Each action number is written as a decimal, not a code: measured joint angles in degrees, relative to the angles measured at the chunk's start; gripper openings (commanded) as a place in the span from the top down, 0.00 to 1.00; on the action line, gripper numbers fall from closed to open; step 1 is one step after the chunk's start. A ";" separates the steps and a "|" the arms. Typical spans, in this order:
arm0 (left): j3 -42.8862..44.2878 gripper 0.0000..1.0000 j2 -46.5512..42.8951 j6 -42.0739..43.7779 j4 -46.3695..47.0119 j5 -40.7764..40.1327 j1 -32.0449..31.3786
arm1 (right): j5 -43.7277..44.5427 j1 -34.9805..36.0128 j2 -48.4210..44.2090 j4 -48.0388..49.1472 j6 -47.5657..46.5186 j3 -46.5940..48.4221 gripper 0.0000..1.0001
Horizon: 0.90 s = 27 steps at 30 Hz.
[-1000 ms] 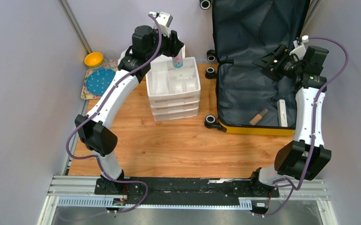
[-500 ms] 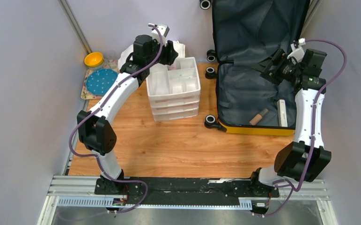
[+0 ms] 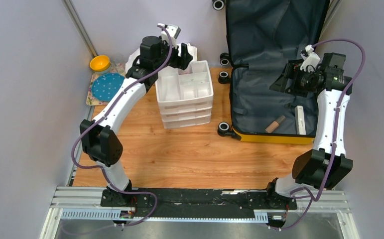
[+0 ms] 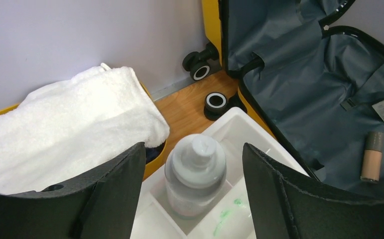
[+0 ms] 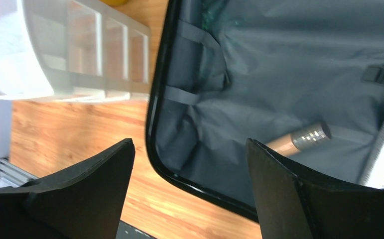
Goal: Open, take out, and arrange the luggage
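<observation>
Luggage lies open just below right hand, w/ fingers apart.

Drawer organiser left of luggage

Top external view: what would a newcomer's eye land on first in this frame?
The yellow luggage lies open at the table's far right. Its dark grey lining holds a tan tube and a white box, and the open right gripper hangs above it. Next comes the white drawer organiser at centre back, where the left gripper stands open on either side of a clear bottle upright in a top compartment.
</observation>
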 measured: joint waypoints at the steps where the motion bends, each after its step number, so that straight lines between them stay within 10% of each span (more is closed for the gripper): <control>1: 0.00 0.20 -0.39 0.11 -0.50 0.09 0.04 | 0.94 -0.07 0.22 -1.86 -2.10 0.59 0.14; 13: -5.57 0.20 -14.91 1.57 -2.34 1.70 2.32 | 15.45 -5.81 3.76 -13.53 -14.16 -3.56 0.25; 27: -17.51 0.19 -23.39 5.55 -1.22 0.61 2.40 | 20.87 -5.03 15.65 -3.08 -1.86 -13.86 0.27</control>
